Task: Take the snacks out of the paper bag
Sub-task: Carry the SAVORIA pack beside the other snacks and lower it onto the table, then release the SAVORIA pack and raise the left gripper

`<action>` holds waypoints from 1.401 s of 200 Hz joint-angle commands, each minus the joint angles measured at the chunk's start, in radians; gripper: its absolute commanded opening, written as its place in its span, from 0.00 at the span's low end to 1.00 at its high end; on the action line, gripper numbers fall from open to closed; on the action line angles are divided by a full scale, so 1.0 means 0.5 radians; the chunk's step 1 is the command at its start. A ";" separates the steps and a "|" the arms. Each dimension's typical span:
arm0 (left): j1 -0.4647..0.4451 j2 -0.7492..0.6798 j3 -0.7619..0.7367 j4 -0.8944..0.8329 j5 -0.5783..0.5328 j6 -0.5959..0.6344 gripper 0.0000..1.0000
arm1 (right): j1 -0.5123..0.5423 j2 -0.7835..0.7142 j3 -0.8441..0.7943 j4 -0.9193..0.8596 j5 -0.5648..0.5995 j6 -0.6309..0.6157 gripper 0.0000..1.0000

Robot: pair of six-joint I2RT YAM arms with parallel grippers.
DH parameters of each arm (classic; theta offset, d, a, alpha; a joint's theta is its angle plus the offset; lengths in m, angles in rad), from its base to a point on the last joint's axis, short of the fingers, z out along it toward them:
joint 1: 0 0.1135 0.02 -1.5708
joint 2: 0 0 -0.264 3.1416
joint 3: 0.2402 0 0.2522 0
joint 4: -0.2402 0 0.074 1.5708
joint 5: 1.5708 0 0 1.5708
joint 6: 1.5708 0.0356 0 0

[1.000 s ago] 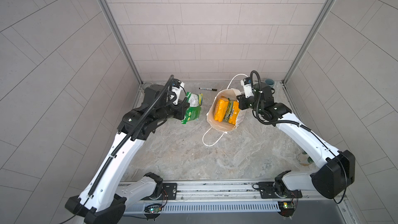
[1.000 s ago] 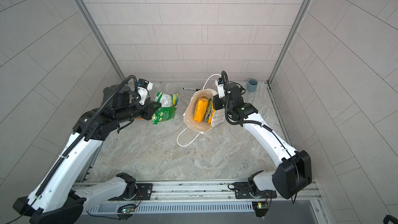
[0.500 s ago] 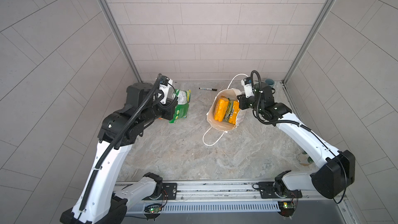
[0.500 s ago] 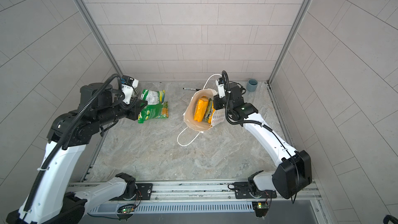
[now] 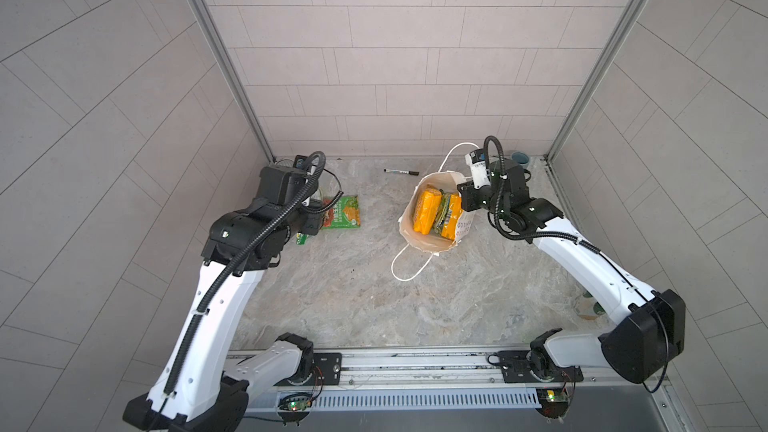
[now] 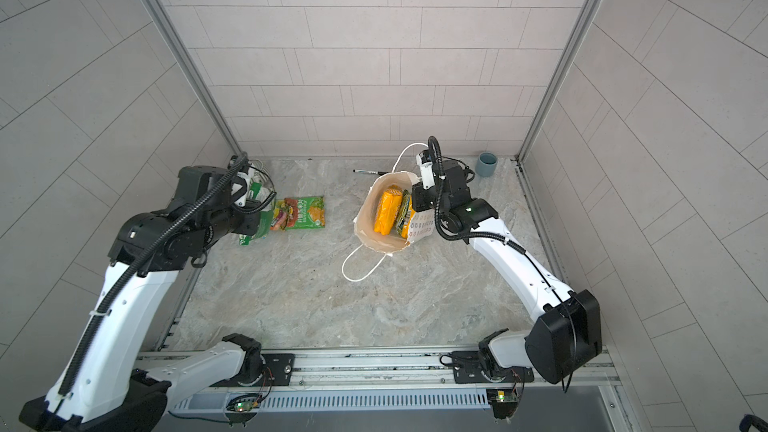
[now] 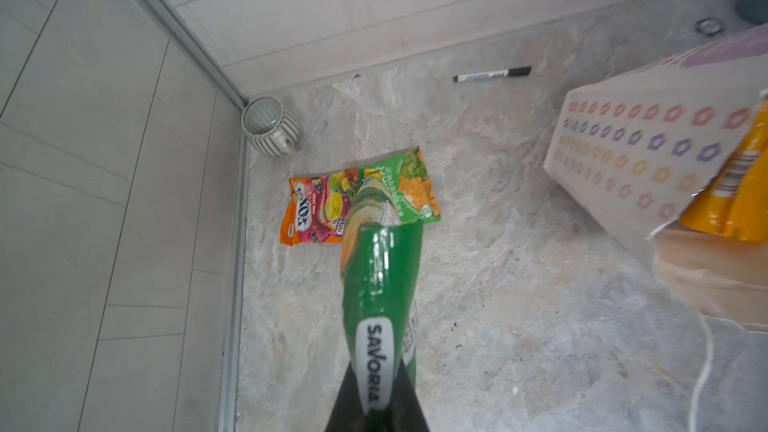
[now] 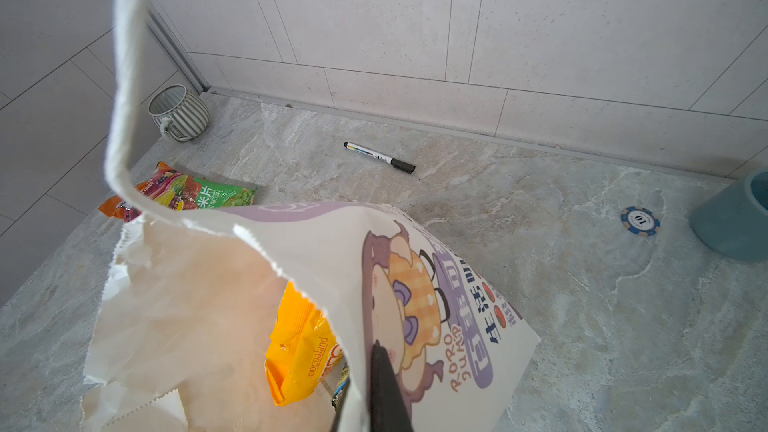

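Observation:
The white paper bag stands open at the table's middle right. Two yellow-orange snacks stand inside it, with a green one between them. My right gripper is shut on the bag's rim, one finger inside and one on the cartoon-girl face. My left gripper is shut on a green packet that hangs over the table's back left. Below it lie a green corn packet and an orange-and-magenta packet.
A black marker pen lies near the back wall. A ribbed grey mug sits in the back left corner. A blue-grey cup and a blue chip are at the back right. One cord handle trails on the table.
My left arm has swung left, away from the bag, carrying the green packet over the two packets lying on the table. The right arm and the bag have stayed put.

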 commanded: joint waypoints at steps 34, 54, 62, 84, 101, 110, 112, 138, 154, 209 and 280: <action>0.160 0.087 -0.240 0.011 -0.238 0.051 0.00 | -0.018 0.017 -0.032 0.024 0.037 0.004 0.00; 0.213 0.091 -0.309 0.038 -0.247 0.053 0.00 | -0.018 0.017 -0.034 0.024 0.037 0.004 0.00; 0.229 0.095 -0.336 0.051 -0.263 0.048 0.00 | -0.017 0.018 -0.032 0.024 0.039 0.007 0.00; 0.271 0.142 -0.422 0.041 -0.306 0.027 0.00 | -0.018 0.022 -0.033 0.024 0.039 0.004 0.00; 0.288 0.179 -0.492 0.027 -0.400 0.004 0.00 | -0.021 0.027 -0.031 0.020 0.035 0.005 0.00; 0.293 0.195 -0.519 0.027 -0.446 -0.008 0.00 | -0.021 0.022 -0.033 0.021 0.031 0.003 0.00; 0.294 0.198 -0.525 0.025 -0.459 -0.009 0.00 | -0.021 0.022 -0.033 0.021 0.034 0.002 0.00; 0.296 0.284 -0.585 0.022 -0.629 -0.031 0.00 | -0.021 0.027 -0.033 0.027 0.029 0.004 0.00; 0.294 0.329 -0.669 0.097 -0.568 -0.020 0.00 | -0.021 0.028 -0.038 0.030 0.018 0.005 0.00; 0.289 0.689 -0.698 0.147 -0.545 -0.034 0.00 | -0.024 0.019 -0.059 0.039 0.006 0.017 0.00; 0.236 0.994 -0.658 0.264 -0.867 -0.029 0.00 | -0.039 0.031 -0.082 0.081 -0.035 0.035 0.00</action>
